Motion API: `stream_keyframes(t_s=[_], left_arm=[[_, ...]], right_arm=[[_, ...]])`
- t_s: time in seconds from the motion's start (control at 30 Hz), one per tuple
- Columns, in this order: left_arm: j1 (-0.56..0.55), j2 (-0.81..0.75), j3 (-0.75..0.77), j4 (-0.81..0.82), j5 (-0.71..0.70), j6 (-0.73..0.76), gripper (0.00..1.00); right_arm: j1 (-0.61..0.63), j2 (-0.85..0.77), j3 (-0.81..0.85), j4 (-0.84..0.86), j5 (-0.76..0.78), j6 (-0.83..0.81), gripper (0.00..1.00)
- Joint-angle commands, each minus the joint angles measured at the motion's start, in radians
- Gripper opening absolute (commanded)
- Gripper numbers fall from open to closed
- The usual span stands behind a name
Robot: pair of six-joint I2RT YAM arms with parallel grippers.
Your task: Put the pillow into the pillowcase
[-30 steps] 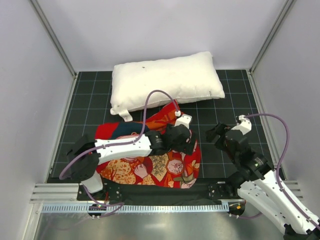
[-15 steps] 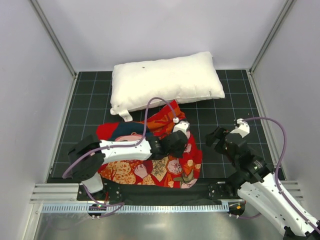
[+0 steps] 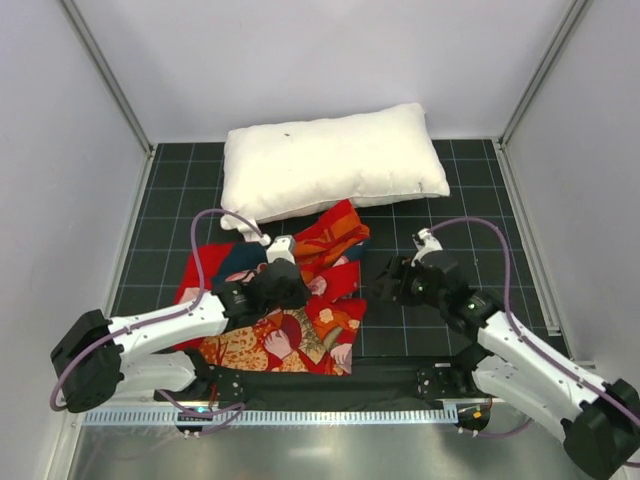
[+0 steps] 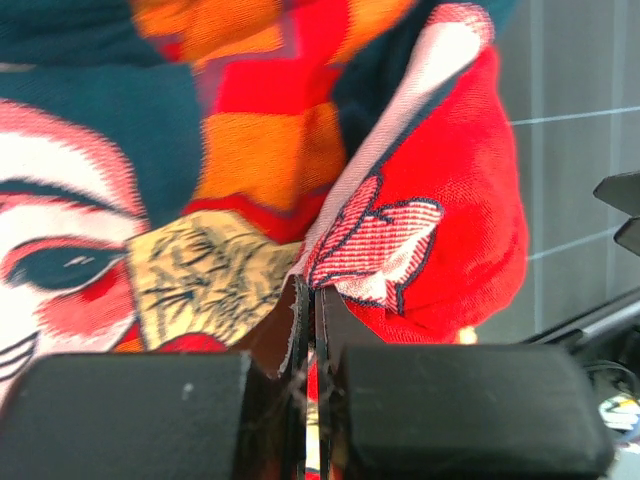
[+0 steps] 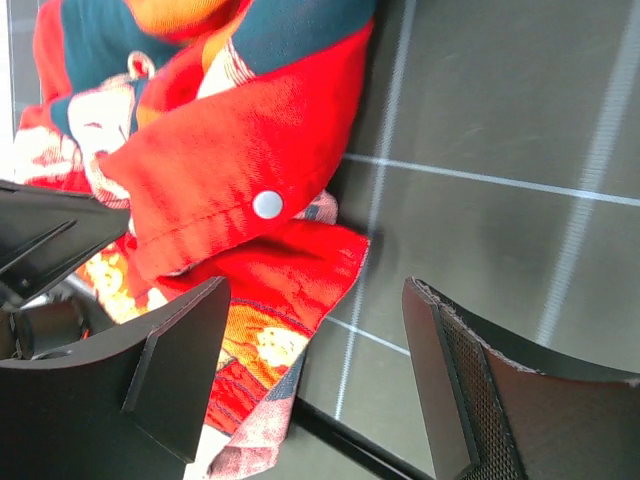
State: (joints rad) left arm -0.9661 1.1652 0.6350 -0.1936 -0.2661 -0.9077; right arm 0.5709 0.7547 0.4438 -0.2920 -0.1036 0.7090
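Pillow (image 3: pixel 330 160): outside, bare on surface (image 3: pixel 450 215) beyond crumpled pillowcase (image 3: pixel 300 338); left jaws pinched on its fabric, right jaws wide beside its edge; insertion not begun.

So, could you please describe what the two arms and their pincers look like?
Both arms are white shells with black joints: left arm, right arm. A lilac cable runs to each wrist. The left pincer and right pincer have blocky black fingers; the right's inner pad is mesh-textured.
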Motion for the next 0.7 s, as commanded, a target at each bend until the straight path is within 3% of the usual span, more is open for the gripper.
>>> stream_keyframes(t_s=[0.0, 0.33, 0.67], left_arm=[[0.018, -0.036, -0.035, -0.052, -0.067, -0.037, 0.0], [0.038, -0.067, -0.06, -0.063, -0.088, -0.033, 0.0], [0.081, -0.078, -0.021, -0.144, -0.133, 0.021, 0.0]], right_arm=[[0.0, 0.124, 0.013, 0.195, -0.148, -0.005, 0.77], [0.05, 0.359, 0.074, 0.37, -0.14, 0.035, 0.83], [0.188, 0.604, 0.282, 0.317, 0.028, -0.042, 0.81]])
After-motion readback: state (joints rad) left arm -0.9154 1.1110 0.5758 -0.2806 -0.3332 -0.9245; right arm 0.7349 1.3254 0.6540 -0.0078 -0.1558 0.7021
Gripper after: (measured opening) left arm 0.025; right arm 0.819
